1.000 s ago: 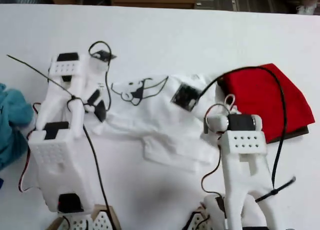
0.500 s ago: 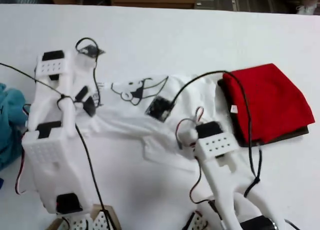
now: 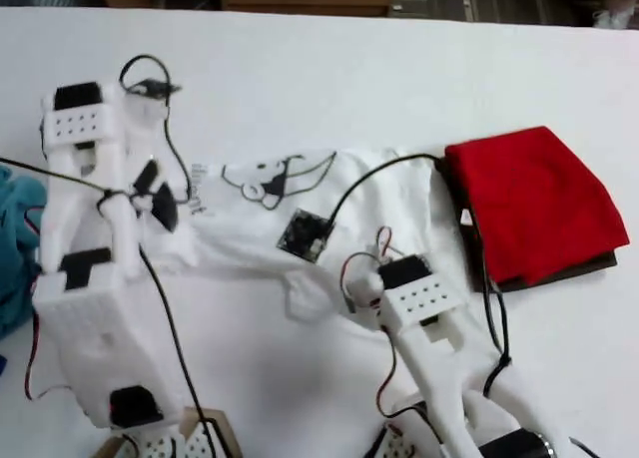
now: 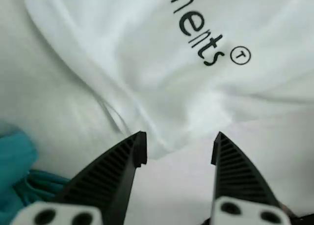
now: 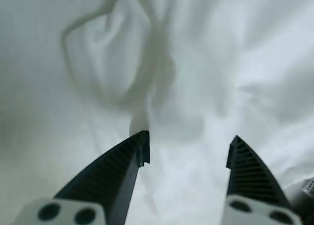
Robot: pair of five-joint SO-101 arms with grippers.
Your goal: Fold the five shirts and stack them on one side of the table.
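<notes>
A white shirt (image 3: 300, 229) with a black print lies crumpled across the middle of the table. My left gripper (image 3: 158, 194) hovers open over its left edge; in the left wrist view the open gripper (image 4: 177, 146) straddles a folded hem of the white shirt (image 4: 162, 73). My right arm (image 3: 414, 298) reaches over the shirt's lower middle. Its gripper (image 5: 189, 146) is open above wrinkled white cloth (image 5: 147, 78), holding nothing. A folded red shirt (image 3: 534, 204) rests on a darker folded one at the right. A teal shirt (image 3: 15, 248) is bunched at the left edge.
Black cables (image 3: 349, 184) loop from both arms over the white shirt. Teal cloth (image 4: 14, 171) lies close beside my left gripper. Bare white table (image 3: 329, 79) stretches along the far side. The arm bases stand at the front edge.
My right arm has swung left and toward the front, away from the red stack, over the white shirt's middle. My left arm has shifted left to the shirt's edge.
</notes>
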